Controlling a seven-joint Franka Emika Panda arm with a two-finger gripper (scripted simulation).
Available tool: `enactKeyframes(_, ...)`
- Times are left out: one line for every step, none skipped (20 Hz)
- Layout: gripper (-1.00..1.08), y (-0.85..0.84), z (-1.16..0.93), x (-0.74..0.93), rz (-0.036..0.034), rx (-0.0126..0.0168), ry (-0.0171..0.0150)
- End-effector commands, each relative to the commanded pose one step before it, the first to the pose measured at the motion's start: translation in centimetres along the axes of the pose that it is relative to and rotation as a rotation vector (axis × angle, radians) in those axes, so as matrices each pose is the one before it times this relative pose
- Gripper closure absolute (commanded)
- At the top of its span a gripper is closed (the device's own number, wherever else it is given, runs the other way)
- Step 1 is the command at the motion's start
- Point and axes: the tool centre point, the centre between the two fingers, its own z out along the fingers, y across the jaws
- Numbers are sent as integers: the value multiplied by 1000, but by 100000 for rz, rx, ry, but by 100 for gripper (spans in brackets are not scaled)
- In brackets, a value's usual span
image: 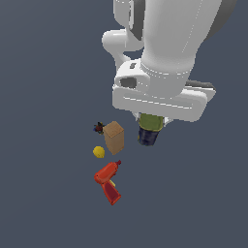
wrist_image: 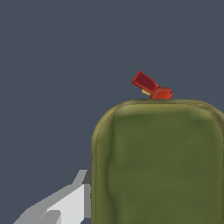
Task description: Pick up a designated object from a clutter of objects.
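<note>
Filling my wrist view, the can (wrist_image: 159, 162) sits directly under the gripper (image: 154, 120), just beside the box (image: 114, 137). One finger (wrist_image: 65, 205) touches its side; I cannot tell whether the jaws have closed.

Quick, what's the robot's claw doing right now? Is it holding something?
Gripper: cannot tell if shut; it sits right over the olive-green-topped, dark blue tin can.

Olive-green-topped, dark-blue-sided can (image: 149, 127); tan box (image: 114, 137); yellow ball (image: 99, 152); red drill (image: 108, 181); perhaps red-black item (image: 99, 128).
</note>
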Motion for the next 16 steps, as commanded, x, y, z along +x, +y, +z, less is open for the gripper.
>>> enactKeyframes(108,-2056,-2436,-325,73,143,340)
enactKeyframes(108,-746,-797,-102,-13,46,-9)
enactKeyframes(108,-716,-747,-93,0,0,0)
enactKeyframes(108,-661,-703,-82,-14,46,-10)
enactKeyframes(108,-616,-640,-72,0,0,0)
enactKeyframes(108,-556,-591,-62,-15,45,-10)
enactKeyframes(108,-515,-532,-53,0,0,0)
enactKeyframes(108,-467,-481,-44,0,0,0)
enactKeyframes(108,-415,-440,-38,-19,44,-10)
enactKeyframes(108,-382,-392,-30,0,0,0)
enactKeyframes(108,-346,-354,-25,0,0,0)
enactKeyframes(108,-311,-318,-20,0,0,0)
enactKeyframes(108,-278,-283,-16,0,0,0)
enactKeyframes(108,-246,-250,-12,0,0,0)
enactKeyframes(108,-215,-227,-14,-29,39,-6)
enactKeyframes(108,-186,-189,-4,0,0,0)
